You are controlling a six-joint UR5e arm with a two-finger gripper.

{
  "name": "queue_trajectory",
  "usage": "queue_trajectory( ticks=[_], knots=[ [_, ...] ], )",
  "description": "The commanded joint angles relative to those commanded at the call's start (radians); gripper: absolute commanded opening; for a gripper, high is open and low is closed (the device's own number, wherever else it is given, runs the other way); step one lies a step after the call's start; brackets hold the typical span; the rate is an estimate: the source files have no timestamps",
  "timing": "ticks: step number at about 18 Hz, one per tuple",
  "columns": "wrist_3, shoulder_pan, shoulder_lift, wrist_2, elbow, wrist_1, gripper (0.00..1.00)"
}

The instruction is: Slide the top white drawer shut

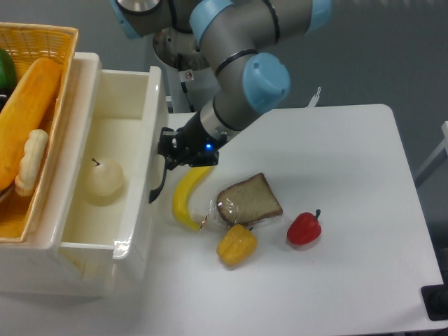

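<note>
At the table's left edge, the glossy white plastic top drawer, rigid and probably free-sliding, is best pushed at its dark curved handle, where the black two-finger gripper presses, its opening indiscernible.

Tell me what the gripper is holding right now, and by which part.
Nothing clearly held: the gripper is against the drawer front by its handle; whether it's clamped can't be told.

fixed camera | high, steep downward view | table mid-range, drawer side left
</note>
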Motion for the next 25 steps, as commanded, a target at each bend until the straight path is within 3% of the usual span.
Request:
queue_trajectory(
  ticks=[8, 12, 21, 23, 25],
  knots=[
    [-0.057, -0.075, -0.006, -0.005, 0.009, 0.005, 0.01],
    [-0.101, -0.114, -0.011, -0.009, 0.017, 0.046, 0.01],
    [-0.114, -0.126, -0.024, -0.011, 0.041, 0.060, 0.02],
    [-0.109, -0.100, -0.028, -0.009, 0.060, 0.060, 0.09],
    [-0.104, -0.052, -0.028, -0.006, 0.069, 0.061, 0.26]
  ],
)
